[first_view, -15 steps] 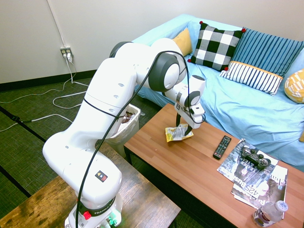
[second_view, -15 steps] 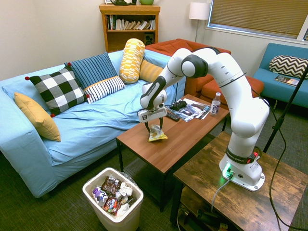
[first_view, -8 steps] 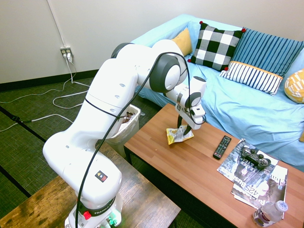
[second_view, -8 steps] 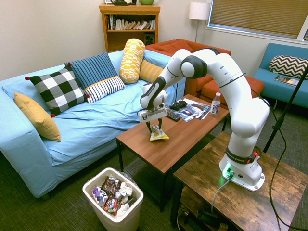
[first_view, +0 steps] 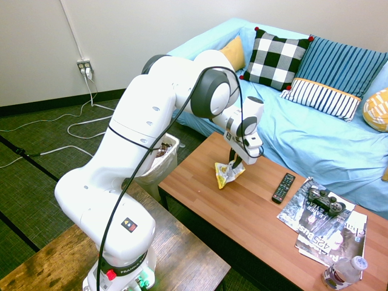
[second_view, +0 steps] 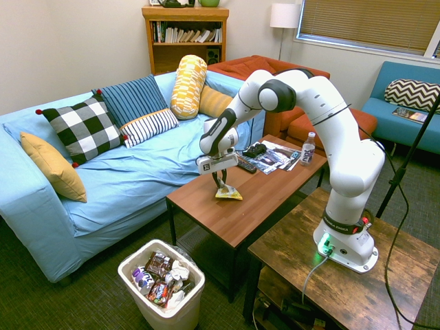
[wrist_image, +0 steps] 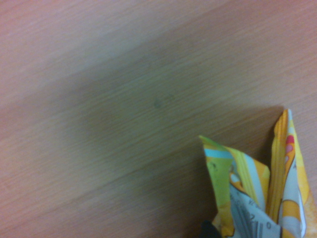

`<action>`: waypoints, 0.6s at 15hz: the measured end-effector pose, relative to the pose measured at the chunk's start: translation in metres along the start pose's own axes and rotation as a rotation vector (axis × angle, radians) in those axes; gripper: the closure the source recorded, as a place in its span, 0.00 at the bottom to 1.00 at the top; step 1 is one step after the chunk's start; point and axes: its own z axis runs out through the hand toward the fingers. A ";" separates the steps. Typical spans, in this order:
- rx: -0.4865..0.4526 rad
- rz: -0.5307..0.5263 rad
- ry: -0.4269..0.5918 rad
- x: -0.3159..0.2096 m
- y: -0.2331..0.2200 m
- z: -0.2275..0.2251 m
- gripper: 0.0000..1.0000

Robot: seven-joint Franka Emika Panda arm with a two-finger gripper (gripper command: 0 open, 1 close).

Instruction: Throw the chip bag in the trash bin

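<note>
Wooden coffee table (first_view: 254,212), chip bag (first_view: 226,174) near its left end, remote (first_view: 283,187), magazines (first_view: 324,227), game controller (first_view: 324,200), water bottle (first_view: 343,272) toward the right

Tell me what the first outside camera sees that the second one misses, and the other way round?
Only the first shows the wall outlet. Only the second shows the bookshelf, the lamp and a clear view of the wrappers filling the bin; the first catches just a few of them. Both show the gripper pinching the chip bag on the table, plus the sofa, remote, magazines and bottle.
</note>
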 end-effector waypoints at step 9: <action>0.125 -0.199 0.093 -0.151 0.010 -0.135 1.00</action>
